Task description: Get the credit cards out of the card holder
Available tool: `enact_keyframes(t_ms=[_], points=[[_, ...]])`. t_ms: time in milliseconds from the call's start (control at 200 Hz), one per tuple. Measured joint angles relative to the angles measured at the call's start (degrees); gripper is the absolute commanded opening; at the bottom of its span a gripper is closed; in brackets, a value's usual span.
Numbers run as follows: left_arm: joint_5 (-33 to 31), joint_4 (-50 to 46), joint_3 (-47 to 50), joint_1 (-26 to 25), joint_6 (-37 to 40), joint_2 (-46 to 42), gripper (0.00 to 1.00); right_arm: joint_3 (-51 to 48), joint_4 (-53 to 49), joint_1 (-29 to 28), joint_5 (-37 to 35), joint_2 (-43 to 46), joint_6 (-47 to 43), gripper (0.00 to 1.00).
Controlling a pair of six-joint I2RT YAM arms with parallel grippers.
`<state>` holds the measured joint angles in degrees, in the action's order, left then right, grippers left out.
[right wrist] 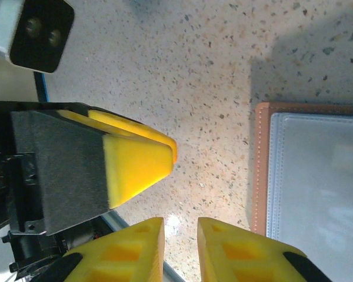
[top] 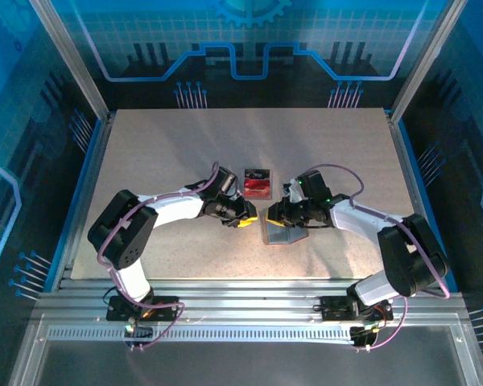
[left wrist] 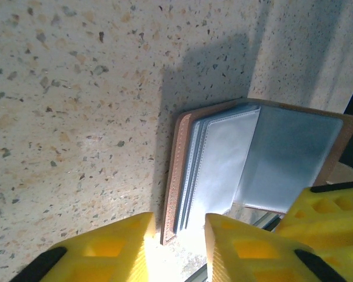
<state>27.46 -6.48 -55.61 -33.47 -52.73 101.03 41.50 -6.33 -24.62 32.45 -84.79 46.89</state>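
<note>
Starting right at the fingertips, left wrist view: left gripper (left wrist: 177, 249) cracked open just a little, narrow gap between the chunky yellow fingers (left wrist: 109, 249). Nothing clamped in there, going by the gap being wider than anything in it. Worth noting though: brown stitched edge of the card holder (left wrist: 253, 158) reaching right into the mouth of that gap. Can't tell about actual contact between finger and leather.

Just ahead of that gripper, a bit to its right: card holder lying open on the speckled desk (left wrist: 76, 117), pale grey-blue sleeves fanned up a little, brown rim all round.

Over to the right wrist view. Right gripper (right wrist: 181, 249) open by a sliver too, gripping nothing, only bare desk in the gap. Straight ahead of it, close but apart: both yellow fingers of the left gripper, one behind the other. Off to that gripper's right: card holder again, flat on the desk, not touching the fingers.

From overhead: both grippers tip to tip around the middle of the desk, near but apart, card holder partly under the right gripper and just beside the left one.

Farther out, beyond both grippers: small box (top: 257, 170) with red credit cards (top: 258, 189) lying inside, apart from the card holder and from either gripper.
</note>
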Motion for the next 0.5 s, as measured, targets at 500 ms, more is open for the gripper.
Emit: enact_keyframes(t_ms=[500], points=[[2.4,5.8,-1.0,-4.2,-4.4,5.7,0.14,-3.5,2.4,0.7,-1.5,0.2,2.4,0.22]])
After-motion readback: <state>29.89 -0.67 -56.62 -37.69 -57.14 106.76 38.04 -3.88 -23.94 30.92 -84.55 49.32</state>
